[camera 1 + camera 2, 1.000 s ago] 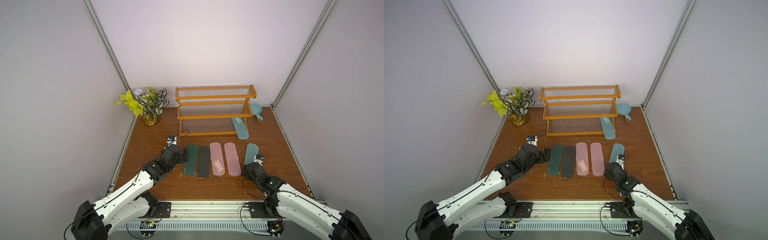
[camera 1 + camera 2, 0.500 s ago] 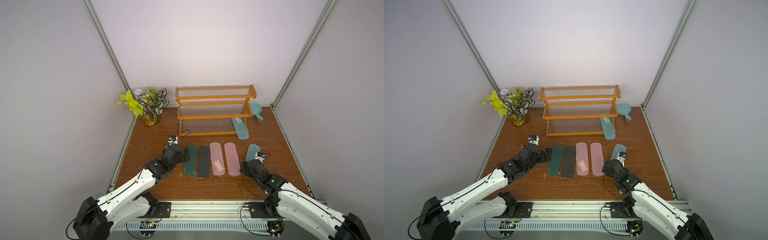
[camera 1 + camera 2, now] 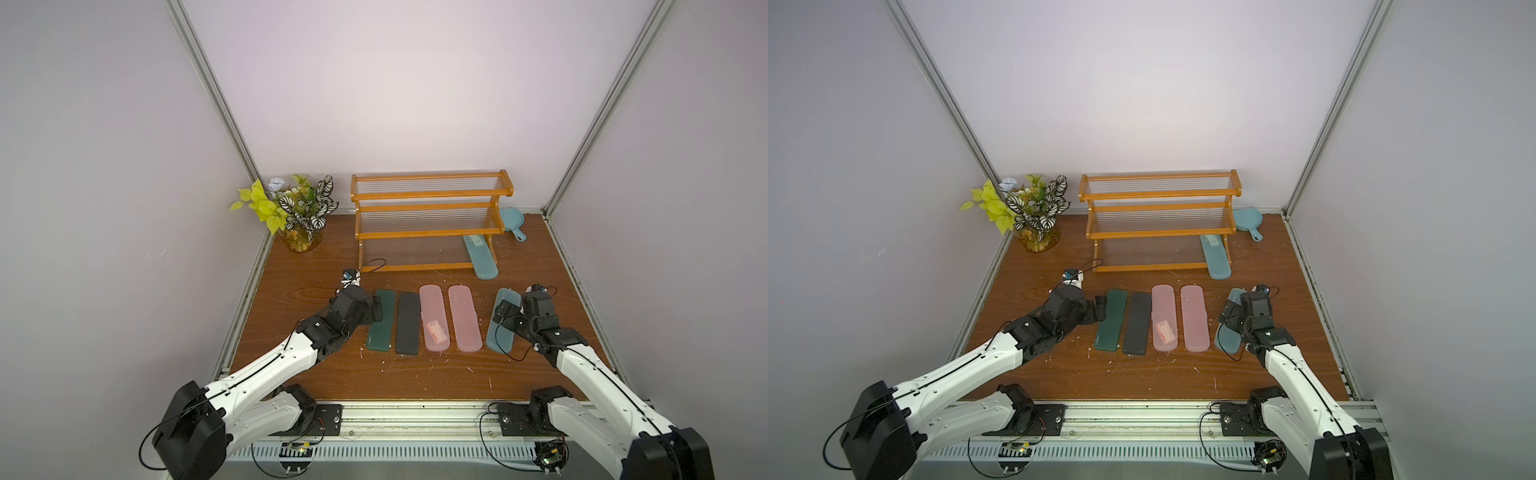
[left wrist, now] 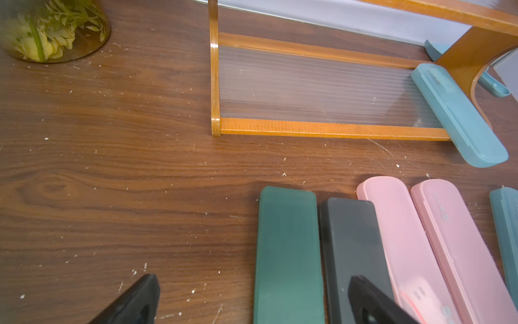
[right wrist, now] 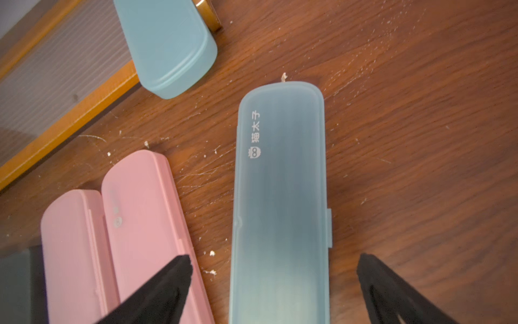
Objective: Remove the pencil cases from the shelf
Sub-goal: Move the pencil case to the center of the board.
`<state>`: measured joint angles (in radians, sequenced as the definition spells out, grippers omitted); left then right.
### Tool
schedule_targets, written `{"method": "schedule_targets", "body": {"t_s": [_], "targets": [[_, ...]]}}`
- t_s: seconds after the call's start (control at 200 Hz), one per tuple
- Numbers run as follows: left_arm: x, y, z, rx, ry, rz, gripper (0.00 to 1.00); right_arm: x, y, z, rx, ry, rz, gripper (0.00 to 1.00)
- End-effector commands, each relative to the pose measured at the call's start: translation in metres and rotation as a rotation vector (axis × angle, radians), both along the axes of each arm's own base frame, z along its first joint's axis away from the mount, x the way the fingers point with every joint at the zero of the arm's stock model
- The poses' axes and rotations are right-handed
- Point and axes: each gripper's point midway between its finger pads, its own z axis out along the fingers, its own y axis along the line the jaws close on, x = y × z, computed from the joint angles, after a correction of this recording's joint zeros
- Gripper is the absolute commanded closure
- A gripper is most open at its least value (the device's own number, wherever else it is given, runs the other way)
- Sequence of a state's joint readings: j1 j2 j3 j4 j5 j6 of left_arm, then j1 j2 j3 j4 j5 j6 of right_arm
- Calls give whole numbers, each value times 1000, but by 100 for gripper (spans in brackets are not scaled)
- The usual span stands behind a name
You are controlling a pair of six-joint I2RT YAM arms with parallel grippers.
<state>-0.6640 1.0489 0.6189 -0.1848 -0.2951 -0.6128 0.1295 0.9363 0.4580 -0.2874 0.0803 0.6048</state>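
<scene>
The orange-brown shelf (image 3: 430,224) stands at the back. One teal pencil case (image 3: 481,257) lies across the right end of its bottom tier (image 4: 459,115), with the near end jutting over the front rail. In front, on the table, lie a dark green case (image 3: 380,322), a black case (image 3: 407,324), two pink cases (image 3: 433,322) (image 3: 464,320) and a second teal case (image 3: 500,328) (image 5: 280,182). My left gripper (image 3: 376,309) (image 4: 253,280) hangs open over the dark green case. My right gripper (image 3: 505,311) (image 5: 274,259) is open, with its fingers on either side of the second teal case and apart from it.
A potted plant (image 3: 297,216) fills the back left corner. A small teal pan (image 3: 513,220) lies behind the shelf's right end. Grey walls close the table on three sides, and a metal rail (image 3: 415,415) runs along the front edge.
My right gripper has opened and let go of the teal case, which now lies on the table; it has shifted a little to the right. My left arm has barely moved.
</scene>
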Motion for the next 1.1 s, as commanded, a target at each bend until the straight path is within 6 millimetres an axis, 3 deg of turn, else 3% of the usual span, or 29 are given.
{"method": "schedule_targets", "body": {"t_s": [0.0, 0.22, 0.936, 1.096], "targets": [[8, 0, 16, -5, -37, 1, 1, 12, 8, 11, 78, -20, 84, 1], [7, 3, 19, -2, -42, 11, 1, 15, -6, -3, 143, 60, 74, 1], [4, 10, 18, -6, -42, 30, 1, 19, 10, -22, 204, 124, 174, 1], [2, 12, 19, -9, -43, 36, 1, 23, 23, -21, 255, 102, 227, 1]]}}
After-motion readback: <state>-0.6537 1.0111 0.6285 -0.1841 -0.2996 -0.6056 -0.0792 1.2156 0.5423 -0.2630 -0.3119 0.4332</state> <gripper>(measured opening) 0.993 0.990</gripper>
